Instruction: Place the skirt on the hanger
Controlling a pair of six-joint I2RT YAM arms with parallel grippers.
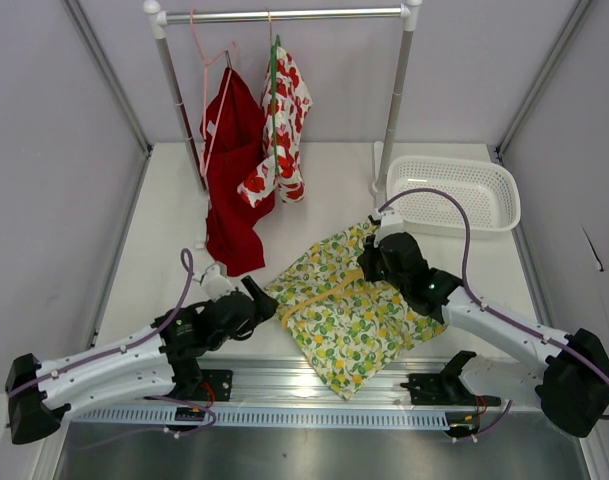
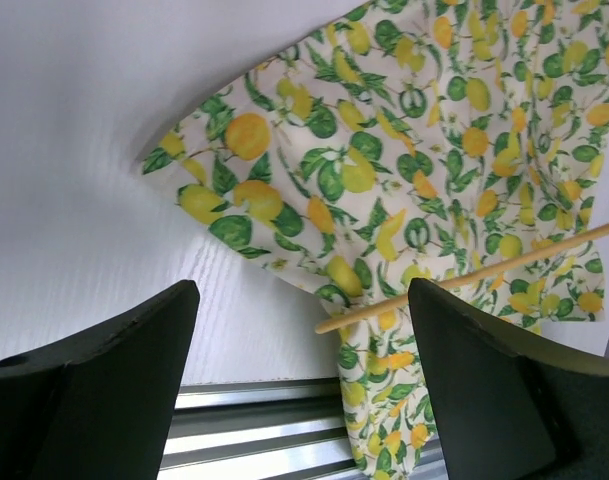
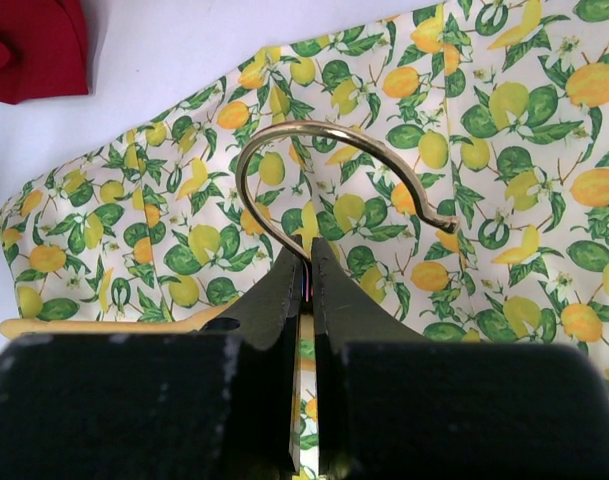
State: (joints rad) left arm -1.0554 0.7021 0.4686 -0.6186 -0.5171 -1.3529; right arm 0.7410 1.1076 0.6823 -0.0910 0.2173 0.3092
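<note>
1. Top view: the soft white lemon-print cloth skirt (image 1: pixel 349 325) lay spread on the white desk (image 1: pixel 164 230), towards its near edge and between the arms. The left tool (image 1: pixel 261 297) sat just beside the skirt's left corner, and the right tool (image 1: pixel 369 262) was over its far end.
2. Left wrist: the tool's fingers stood wide apart, gripping nothing. The thin yellow-tan hanger (image 2: pixel 464 281) lay with its rod across the skirt.
3. Right wrist: the tool was clamped on the neck of the hanger's hook, above the skirt.
</note>
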